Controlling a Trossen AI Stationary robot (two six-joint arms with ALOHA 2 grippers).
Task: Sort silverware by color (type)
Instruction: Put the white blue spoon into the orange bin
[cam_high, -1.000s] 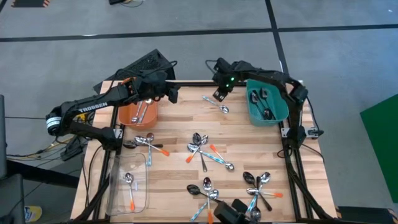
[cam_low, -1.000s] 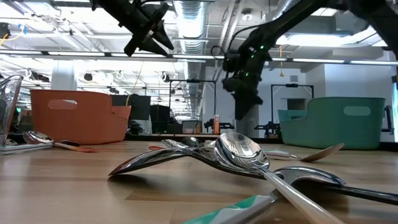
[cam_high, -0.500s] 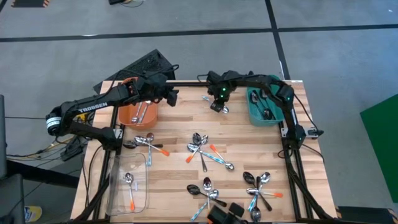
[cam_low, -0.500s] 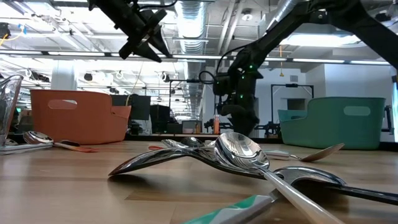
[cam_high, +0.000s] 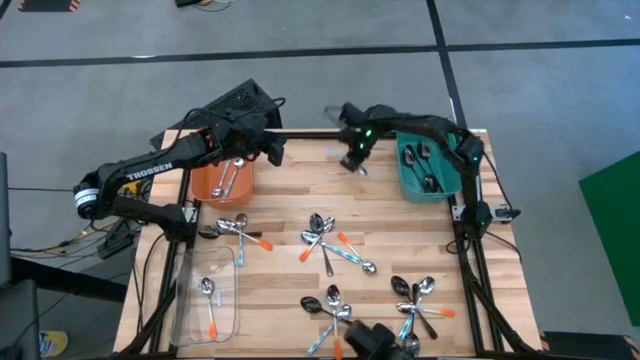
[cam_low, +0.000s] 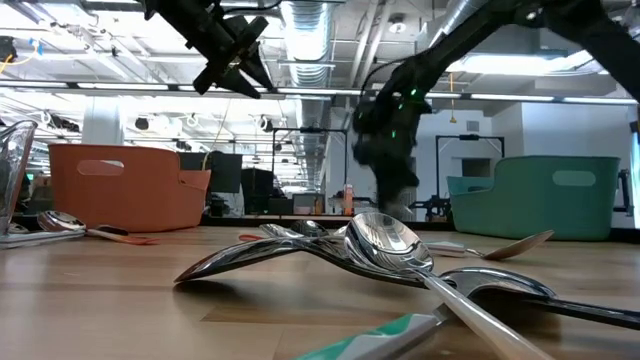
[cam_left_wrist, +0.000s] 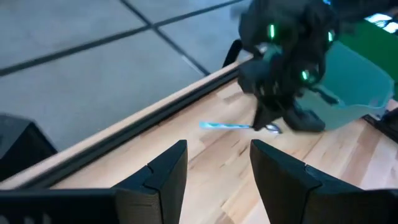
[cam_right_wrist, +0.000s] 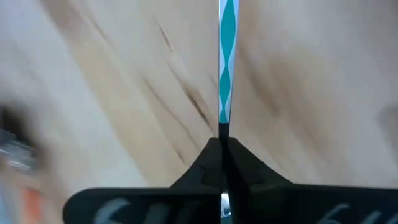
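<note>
While the right tool (cam_high: 352, 157) hangs over the bench (cam_high: 400, 235) near twelve o'clock, its jaws are pinched tight on a light-blue-handled spoon (cam_right_wrist: 225, 68), whose striped handle juts straight out from between the fingertips. From the left wrist the same spoon (cam_left_wrist: 239, 126) shows level above the wood, bowl end at the tool. The left tool (cam_high: 268, 150) waits at about eleven o'clock, beside the orange bin (cam_high: 222, 182), with its jaws standing fairly wide and nothing between them.

I judge the hold thin: only the very tips clamp the spoon near one end, so a quick swing could let the long handle pivot or slip free. The far bench edge lies just beyond the tool at twelve o'clock, and a dropped spoon there could slide off onto the floor. The teal bin (cam_high: 428, 172) sits near, toward one o'clock, already holding dark spoons; if the blue-handled one lands there it mixes the kinds, and the projecting handle could catch the bin's rim on the way past.

Open wood lies between the two bins and down toward the centre. Piles of spoons (cam_high: 330, 243) crowd the middle and the six o'clock side, and a clear tray (cam_high: 185, 300) with one orange-handled spoon (cam_high: 209, 300) sits at seven o'clock. The left arm, close at eleven, narrows any path that way.
</note>
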